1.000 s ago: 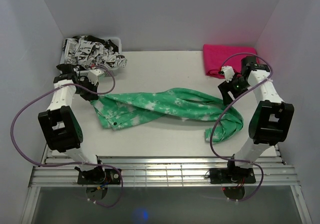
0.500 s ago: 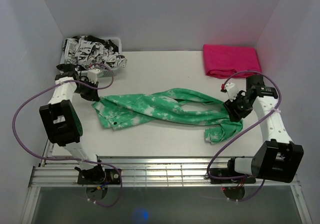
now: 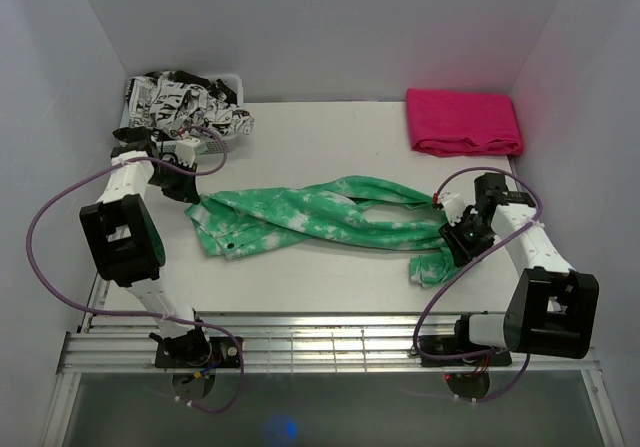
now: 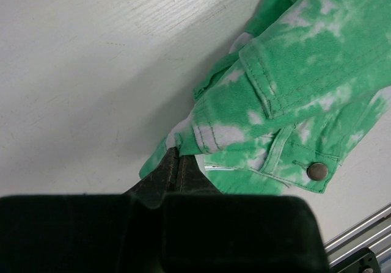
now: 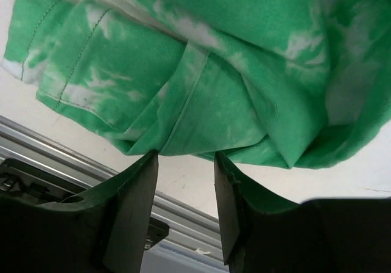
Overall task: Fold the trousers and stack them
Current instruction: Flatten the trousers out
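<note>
The trousers (image 3: 330,215), bright green with white blotches, lie twisted across the middle of the table, waistband on the left and leg ends bunched at the right. My left gripper (image 3: 190,193) is shut on the waistband's corner. In the left wrist view its jaws (image 4: 174,155) pinch that edge, beside the trousers (image 4: 293,83) and their metal button (image 4: 316,171). My right gripper (image 3: 456,241) hovers low at the bunched leg ends. In the right wrist view it (image 5: 183,166) stands open, its fingertips (image 5: 146,169) touching the folded trousers (image 5: 220,71), with bare table showing in the gap.
A folded magenta-pink cloth (image 3: 463,120) lies at the back right. Black-and-white printed fabric (image 3: 185,105) fills a white basket at the back left. Metal rails (image 3: 330,342) run along the table's near edge, close to my right gripper. Walls close in three sides.
My right arm has swung from beside the pink cloth forward and down to the bunched leg ends, and its jaws have narrowed. The left gripper has kept its hold on the waistband.
</note>
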`<state>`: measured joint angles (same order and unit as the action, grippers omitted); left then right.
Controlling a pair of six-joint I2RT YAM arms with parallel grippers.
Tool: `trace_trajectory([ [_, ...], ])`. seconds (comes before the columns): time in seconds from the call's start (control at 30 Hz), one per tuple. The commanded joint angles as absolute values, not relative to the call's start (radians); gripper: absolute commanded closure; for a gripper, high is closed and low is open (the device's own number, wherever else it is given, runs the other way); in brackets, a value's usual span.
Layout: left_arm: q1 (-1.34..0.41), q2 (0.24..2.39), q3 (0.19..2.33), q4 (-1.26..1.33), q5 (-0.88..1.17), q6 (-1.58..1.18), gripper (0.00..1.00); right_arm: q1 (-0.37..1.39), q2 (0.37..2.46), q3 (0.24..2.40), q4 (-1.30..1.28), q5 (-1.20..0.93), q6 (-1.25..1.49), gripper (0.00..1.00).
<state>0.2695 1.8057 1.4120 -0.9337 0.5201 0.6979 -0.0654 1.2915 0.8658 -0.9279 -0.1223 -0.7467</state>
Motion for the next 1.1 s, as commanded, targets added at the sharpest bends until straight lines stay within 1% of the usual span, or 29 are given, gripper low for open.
trace_trajectory([
  [0.0, 0.272, 1.787, 1.428, -0.945, 0.557, 0.698, 1.0, -0.061, 1.33, 0.885, -0.91, -0.133, -0.631, 0.53],
  [0.17, 0.281, 1.786, 1.414, -0.94, 0.558, 0.703, 1.0, -0.061, 1.353, 0.946, -0.972, -0.21, -0.565, 0.5],
  [0.37, 0.285, 1.786, 1.414, -0.936, 0.561, 0.704, 1.0, -0.061, 1.39, 0.943, -0.985, -0.242, -0.543, 0.5],
  [0.47, 0.288, 1.779, 1.408, -0.934, 0.558, 0.709, 1.0, -0.061, 1.391, 0.95, -0.986, -0.249, -0.519, 0.48],
  [0.57, 0.293, 1.776, 1.407, -0.936, 0.557, 0.713, 1.0, -0.061, 1.4, 0.942, -0.97, -0.212, -0.485, 0.48],
  [0.7, 0.293, 1.784, 1.413, -0.936, 0.563, 0.707, 1.0, -0.061, 1.404, 0.891, -0.895, -0.15, -0.456, 0.52],
  [0.77, 0.295, 1.784, 1.411, -0.934, 0.563, 0.703, 1.0, -0.061, 1.43, 0.9, -0.9, -0.134, -0.457, 0.54],
  [0.9, 0.298, 1.79, 1.414, -0.933, 0.56, 0.698, 1.0, -0.061, 1.469, 0.891, -0.893, -0.091, -0.479, 0.55],
  [0.93, 0.299, 1.789, 1.413, -0.933, 0.558, 0.698, 1.0, -0.061, 1.471, 0.89, -0.884, -0.08, -0.485, 0.63],
  [0.97, 0.301, 1.784, 1.413, -0.933, 0.557, 0.698, 1.0, -0.061, 1.46, 0.894, -0.881, -0.063, -0.498, 0.8],
  [1.0, 0.302, 1.781, 1.414, -0.933, 0.557, 0.698, 1.0, -0.061, 1.45, 0.902, -0.879, -0.052, -0.503, 0.87],
  [1.03, 0.305, 1.778, 1.414, -0.933, 0.558, 0.696, 1.0, -0.061, 1.437, 0.911, -0.884, -0.043, -0.502, 0.92],
  [1.07, 0.313, 1.767, 1.414, -0.934, 0.557, 0.696, 1.0, -0.061, 1.404, 0.923, -0.899, -0.04, -0.517, 0.92],
])
